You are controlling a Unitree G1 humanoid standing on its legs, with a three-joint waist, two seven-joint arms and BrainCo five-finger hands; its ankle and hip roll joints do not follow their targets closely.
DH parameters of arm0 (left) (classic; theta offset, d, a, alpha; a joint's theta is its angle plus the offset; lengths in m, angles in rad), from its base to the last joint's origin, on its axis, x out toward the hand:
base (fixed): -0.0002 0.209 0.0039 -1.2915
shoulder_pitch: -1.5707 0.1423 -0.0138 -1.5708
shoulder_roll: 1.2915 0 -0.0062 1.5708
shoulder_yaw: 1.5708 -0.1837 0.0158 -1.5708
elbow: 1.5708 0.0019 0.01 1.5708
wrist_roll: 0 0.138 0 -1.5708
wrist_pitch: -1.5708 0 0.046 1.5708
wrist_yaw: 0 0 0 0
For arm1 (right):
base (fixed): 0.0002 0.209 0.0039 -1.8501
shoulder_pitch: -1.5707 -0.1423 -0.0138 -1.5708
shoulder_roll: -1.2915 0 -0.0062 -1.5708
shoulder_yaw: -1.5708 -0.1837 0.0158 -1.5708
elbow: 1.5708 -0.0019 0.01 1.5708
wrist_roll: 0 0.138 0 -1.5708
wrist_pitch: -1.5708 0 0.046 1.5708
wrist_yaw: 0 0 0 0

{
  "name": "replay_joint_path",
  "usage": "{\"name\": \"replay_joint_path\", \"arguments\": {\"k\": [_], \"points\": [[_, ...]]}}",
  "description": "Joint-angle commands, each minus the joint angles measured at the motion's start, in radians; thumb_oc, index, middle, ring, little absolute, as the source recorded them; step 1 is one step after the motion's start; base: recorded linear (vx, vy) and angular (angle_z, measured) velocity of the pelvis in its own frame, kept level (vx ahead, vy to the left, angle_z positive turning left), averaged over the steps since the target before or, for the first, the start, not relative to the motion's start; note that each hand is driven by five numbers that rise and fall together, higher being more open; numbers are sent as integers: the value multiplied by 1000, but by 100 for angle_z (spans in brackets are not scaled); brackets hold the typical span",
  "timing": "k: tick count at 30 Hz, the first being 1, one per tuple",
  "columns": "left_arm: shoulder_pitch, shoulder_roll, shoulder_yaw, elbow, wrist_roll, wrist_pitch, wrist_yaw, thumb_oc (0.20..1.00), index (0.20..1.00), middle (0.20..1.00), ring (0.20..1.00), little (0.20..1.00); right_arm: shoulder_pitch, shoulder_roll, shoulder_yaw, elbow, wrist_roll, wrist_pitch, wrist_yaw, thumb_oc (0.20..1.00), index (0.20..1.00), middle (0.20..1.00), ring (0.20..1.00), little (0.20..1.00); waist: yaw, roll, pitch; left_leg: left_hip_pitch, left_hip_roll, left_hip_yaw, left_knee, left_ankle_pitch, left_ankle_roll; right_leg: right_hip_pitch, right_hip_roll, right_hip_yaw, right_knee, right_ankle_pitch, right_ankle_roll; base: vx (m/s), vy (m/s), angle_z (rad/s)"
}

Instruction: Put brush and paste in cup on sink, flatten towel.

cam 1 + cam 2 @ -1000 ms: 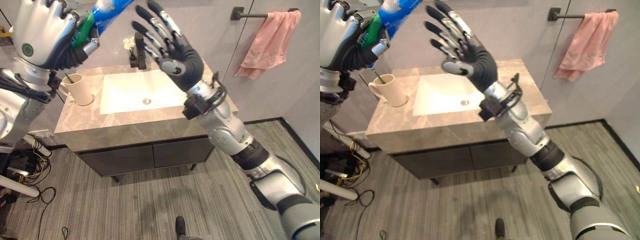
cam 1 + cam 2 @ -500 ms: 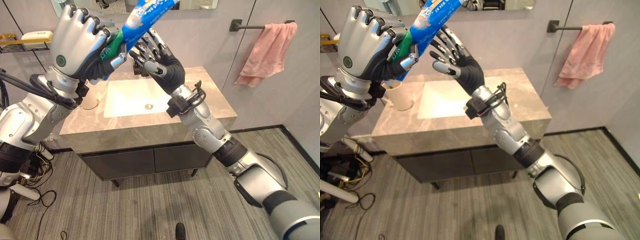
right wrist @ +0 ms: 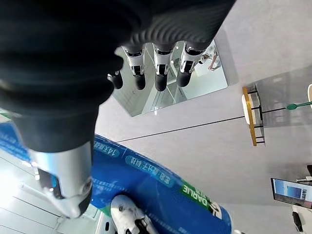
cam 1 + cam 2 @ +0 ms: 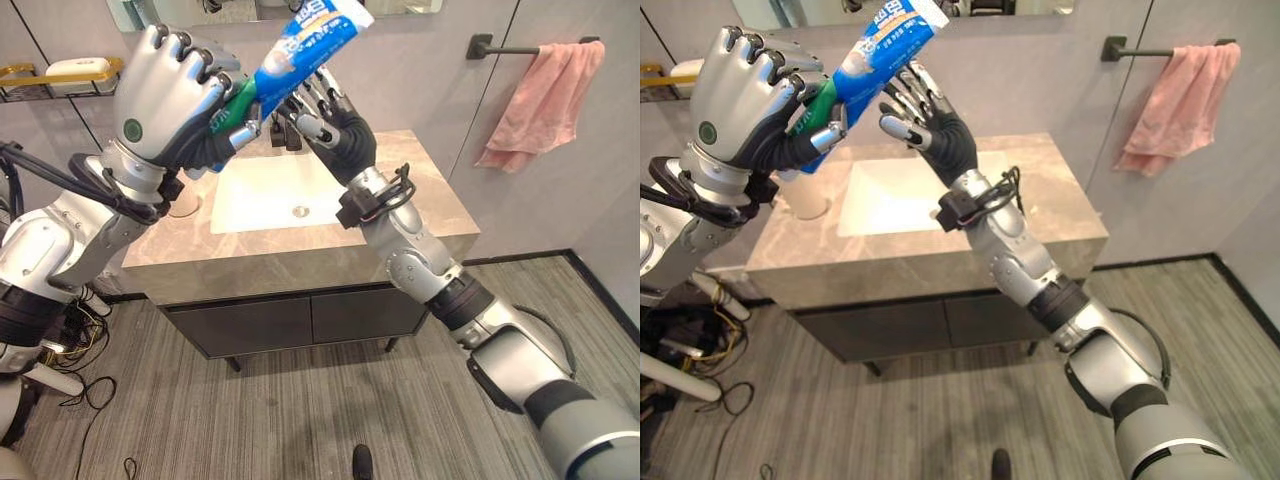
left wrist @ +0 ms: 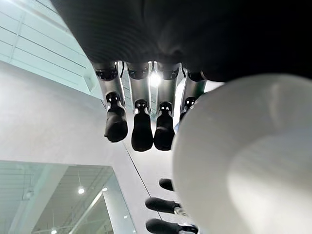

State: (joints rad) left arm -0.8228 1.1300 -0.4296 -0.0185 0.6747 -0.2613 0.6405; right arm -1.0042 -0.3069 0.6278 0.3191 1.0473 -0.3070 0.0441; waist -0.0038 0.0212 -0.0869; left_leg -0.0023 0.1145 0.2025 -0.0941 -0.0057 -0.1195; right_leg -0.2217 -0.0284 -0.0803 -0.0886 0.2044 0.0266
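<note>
Up high, above the sink (image 4: 262, 192), left hand (image 4: 165, 100) curled tight round the white-capped end of one blue toothpaste tube (image 4: 300, 45), tube slanting upward toward the mirror (image 4: 800, 10). Just beside it, right hand (image 4: 335, 125) with fingers spread and nearly straight, fingertips (image 4: 898, 100) close against the tube's underside, thumb near the blue body in the right wrist view; real contact not clear enough to call. White lettering along the tube, green patch near the cap, too small to read. One cream cup (image 4: 806, 195) on the counter (image 4: 440, 215) left of the basin, mostly behind the left wrist. One pink towel (image 4: 540, 100) bunched and drooping from one dark wall bar (image 4: 505, 48), well apart at right. One dark faucet (image 4: 290, 135) behind the basin.
</note>
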Motion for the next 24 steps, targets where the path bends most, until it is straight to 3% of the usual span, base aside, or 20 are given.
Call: {"name": "replay_joint_path", "arguments": {"k": [1, 22, 23, 24], "points": [[-99, 23, -2, -5, -84, -10, -17, 200, 200, 200, 200, 200, -162, 2, -58, -10, 7, -80, -10, 1000, 1000, 1000, 1000, 1000, 31, -17, 17, 59, 20, -2, 7, 33, -38, 67, -87, 16, 1, -82, 115, 0, 0, 0], [1, -17, 81, -21, -191, -49, -106, 200, 200, 200, 200, 200, -183, 44, -68, -129, 4, -102, 25, 1000, 1000, 1000, 1000, 1000, 32, -15, 17, 58, 20, -3, 7, 31, -37, 68, -82, 17, 1, -86, 111, 0, 0, 0], [4, -22, 85, -20, -194, -51, -109, 200, 200, 200, 200, 200, -182, 48, -66, -138, 7, -100, 32, 862, 862, 862, 862, 862, 32, -15, 17, 58, 19, -3, 7, 30, -36, 68, -82, 18, 1, -85, 111, 0, 0, 0], [5, -22, 87, -21, -194, -51, -109, 200, 200, 200, 200, 200, -182, 48, -66, -138, 8, -100, 32, 799, 799, 799, 799, 799, 32, -15, 17, 58, 19, -3, 7, 30, -36, 68, -82, 18, 1, -85, 111, 0, 0, 0]]}}
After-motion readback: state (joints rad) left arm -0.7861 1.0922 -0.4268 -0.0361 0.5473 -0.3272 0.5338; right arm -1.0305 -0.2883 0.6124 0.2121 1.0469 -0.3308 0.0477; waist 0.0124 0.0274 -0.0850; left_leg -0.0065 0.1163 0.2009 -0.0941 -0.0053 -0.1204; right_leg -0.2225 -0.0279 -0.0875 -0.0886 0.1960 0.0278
